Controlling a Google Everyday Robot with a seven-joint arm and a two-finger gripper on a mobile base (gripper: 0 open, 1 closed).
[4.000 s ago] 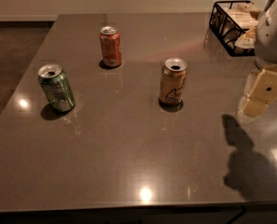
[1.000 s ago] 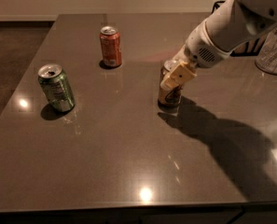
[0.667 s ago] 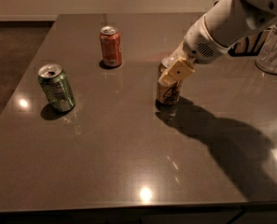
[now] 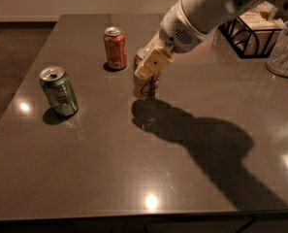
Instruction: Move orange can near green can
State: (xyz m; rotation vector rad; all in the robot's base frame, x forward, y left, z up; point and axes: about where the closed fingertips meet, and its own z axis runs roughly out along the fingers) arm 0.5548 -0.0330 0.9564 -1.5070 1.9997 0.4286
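Observation:
The orange can (image 4: 146, 87), golden tan with a dark-outlined emblem, is held upright just above the dark table (image 4: 109, 169) near its middle. My gripper (image 4: 148, 66) comes down from the upper right and is shut on the can's upper part; one tan finger (image 4: 153, 64) covers its front, and the can's silver top is mostly hidden. The green can (image 4: 59, 91) stands upright at the left, well apart from the orange can, about a third of the table's width away.
A salmon-orange can (image 4: 115, 47) stands just behind and left of the orange can. A black wire basket (image 4: 250, 33) and a clear ribbed container (image 4: 284, 52) are at the back right. The table's left edge runs close to the green can.
My gripper came in from the right, closed on the orange can, and has carried it leftward, closer to the salmon can and the green can.

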